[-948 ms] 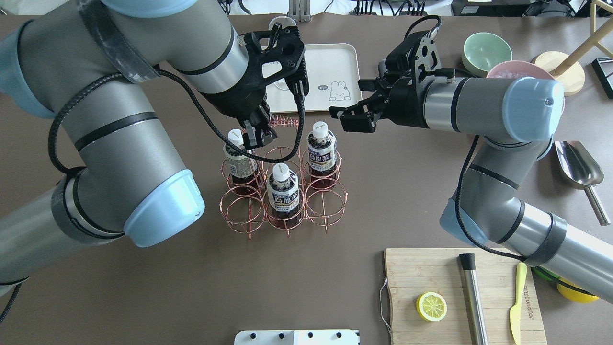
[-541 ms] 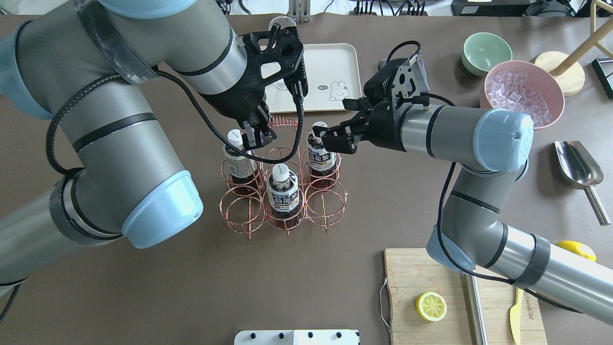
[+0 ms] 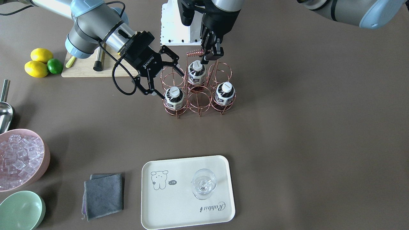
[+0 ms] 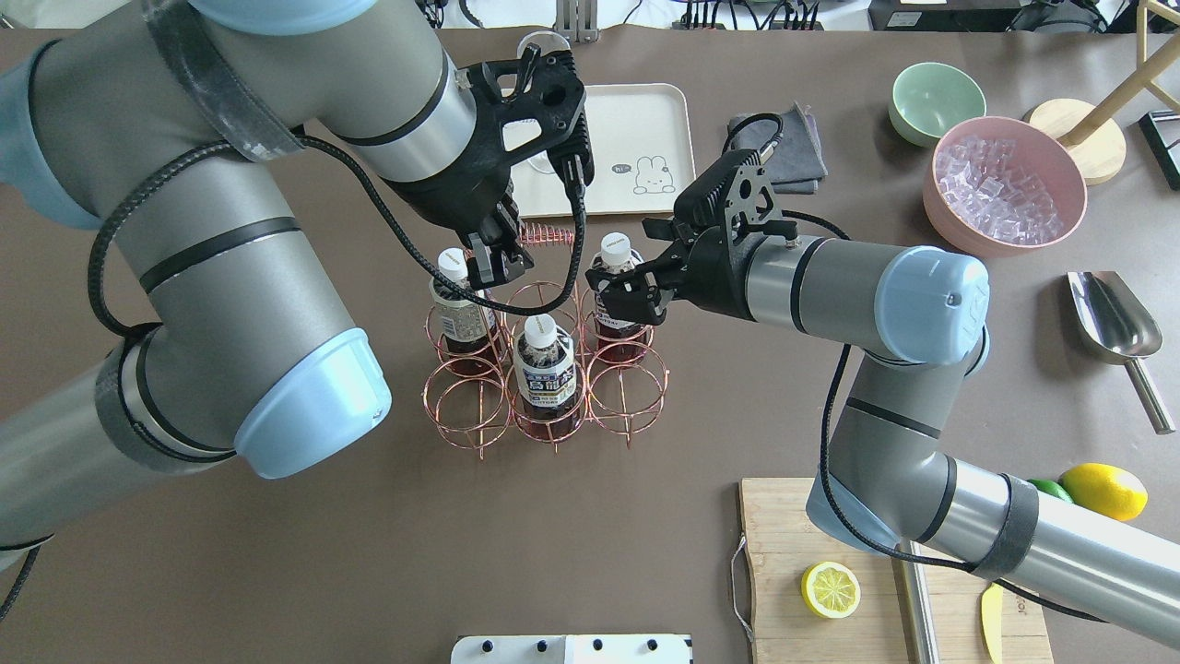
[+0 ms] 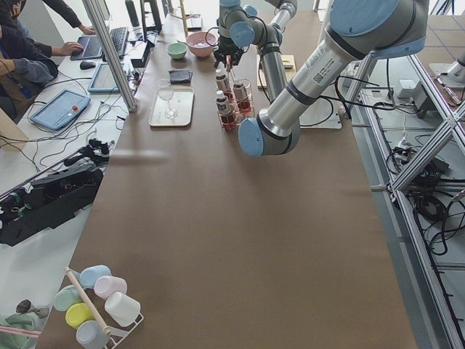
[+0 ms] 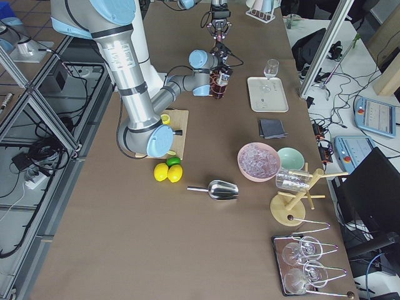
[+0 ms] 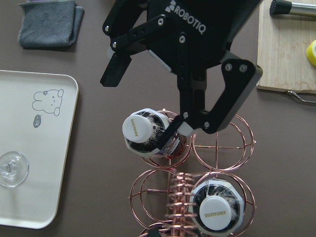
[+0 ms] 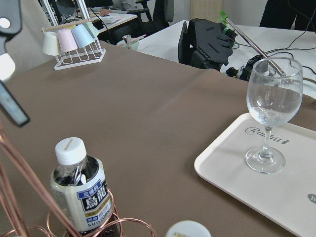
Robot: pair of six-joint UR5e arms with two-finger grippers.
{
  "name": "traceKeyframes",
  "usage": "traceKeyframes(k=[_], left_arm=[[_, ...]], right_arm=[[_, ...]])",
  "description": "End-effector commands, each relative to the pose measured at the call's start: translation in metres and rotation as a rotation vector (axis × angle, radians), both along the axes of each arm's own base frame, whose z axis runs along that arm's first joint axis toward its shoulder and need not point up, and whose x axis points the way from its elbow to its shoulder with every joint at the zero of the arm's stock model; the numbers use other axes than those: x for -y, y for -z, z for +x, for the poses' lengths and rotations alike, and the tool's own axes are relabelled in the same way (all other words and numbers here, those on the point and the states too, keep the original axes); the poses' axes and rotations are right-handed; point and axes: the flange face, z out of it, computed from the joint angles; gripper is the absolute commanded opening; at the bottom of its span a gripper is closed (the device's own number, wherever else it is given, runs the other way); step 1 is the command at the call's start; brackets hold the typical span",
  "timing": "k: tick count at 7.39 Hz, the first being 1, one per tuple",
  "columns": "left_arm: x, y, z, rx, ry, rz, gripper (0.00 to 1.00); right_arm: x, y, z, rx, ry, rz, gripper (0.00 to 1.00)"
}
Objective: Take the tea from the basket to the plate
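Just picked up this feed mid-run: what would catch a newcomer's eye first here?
Both arms crowd the copper basket at mid-table. The left end effector looks clamped on the basket's coiled handle, while the right end effector is open beside one of the three tea bottles, the one in the cell far from the robot on its right. On the far side of the table, the cream plate carries only a clear stemmed glass.

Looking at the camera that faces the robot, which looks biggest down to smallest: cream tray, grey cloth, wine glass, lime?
1. Tray
2. Cloth
3. Glass
4. Lime, clearly the smallest, though it lies farther back.
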Motion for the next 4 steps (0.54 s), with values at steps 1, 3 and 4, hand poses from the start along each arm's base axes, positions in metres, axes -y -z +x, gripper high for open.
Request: traceKeyframes(k=[1, 3, 4], left_arm=[[0.000, 0.001, 0.000, -0.002, -0.002, 0.000, 0.00], [-0.001, 0.003, 0.000, -0.005, -0.005, 0.001, 0.00], [-0.002, 0.003, 0.000, -0.006, -0.006, 0.000, 0.00]], right_arm=[[0.003, -0.004, -0.005, -0.013, -0.016, 0.000, 0.63], [0.010, -0.003, -0.016, -0.022, -0.016, -0.004, 0.49], [0.012, -0.004, -0.016, -0.032, -0.021, 0.012, 0.32]])
